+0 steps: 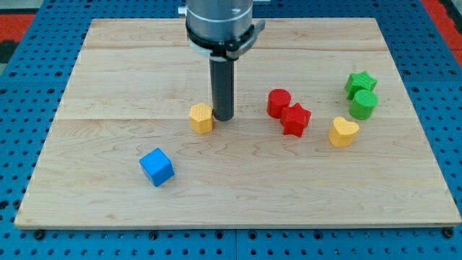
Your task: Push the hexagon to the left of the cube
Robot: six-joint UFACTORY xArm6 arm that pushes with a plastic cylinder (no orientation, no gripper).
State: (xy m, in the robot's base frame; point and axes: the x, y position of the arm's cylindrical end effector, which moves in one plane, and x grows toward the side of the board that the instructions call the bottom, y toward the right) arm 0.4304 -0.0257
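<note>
The yellow hexagon point(201, 117) lies near the middle of the wooden board point(108, 79). My tip point(224, 118) stands right next to the hexagon, on its right side, touching or nearly touching it. The blue cube point(157, 167) lies lower and to the left of the hexagon, toward the view's bottom left. The hexagon is up and to the right of the cube.
A red cylinder point(279, 102) and a red star point(295, 119) touch each other right of the tip. A yellow heart point(343, 132) lies further right. A green star point(359, 84) and a green cylinder point(364, 104) sit near the right edge.
</note>
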